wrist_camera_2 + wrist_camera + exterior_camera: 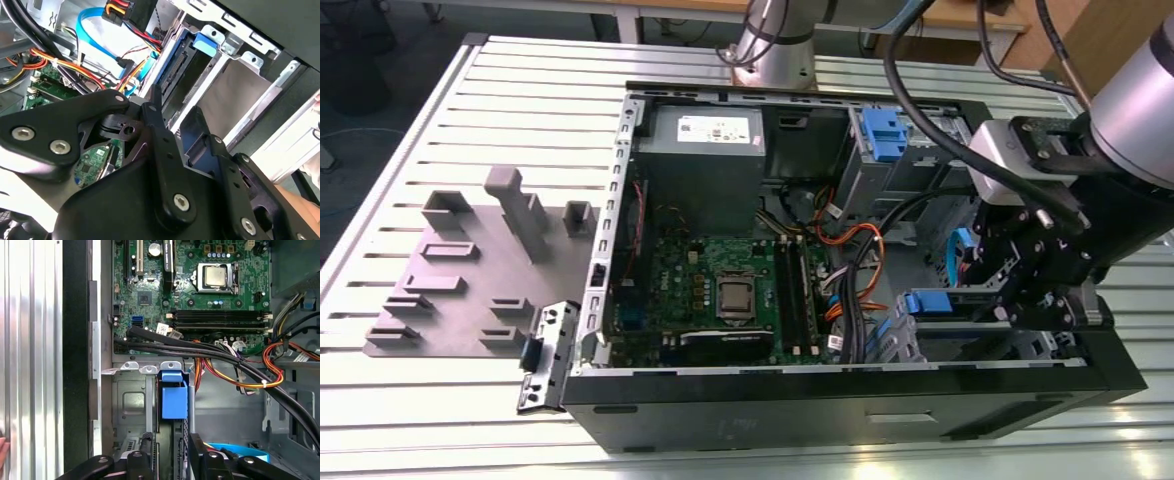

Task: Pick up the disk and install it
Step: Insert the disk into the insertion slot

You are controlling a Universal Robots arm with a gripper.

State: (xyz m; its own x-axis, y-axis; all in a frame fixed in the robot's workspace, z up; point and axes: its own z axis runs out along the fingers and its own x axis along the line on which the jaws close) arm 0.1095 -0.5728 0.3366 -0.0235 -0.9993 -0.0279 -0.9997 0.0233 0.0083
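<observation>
The disk stands on edge in the metal drive cage. Its blue carrier end sits just beside the cage's lip, close under the black cables that cross in front of the motherboard. My gripper is part open around it, one finger clear of each flat side. In the exterior view the gripper hangs over the corner of the computer case at that view's lower right, and the case lies open on the slatted desk.

I judge pickup done and the install in hand, with the disk lined up in its bay. I cannot tell whether it is fully home. Seating it calls for keeping it square to the cage walls, clear of the cables, and pressing straight along the slot.
</observation>
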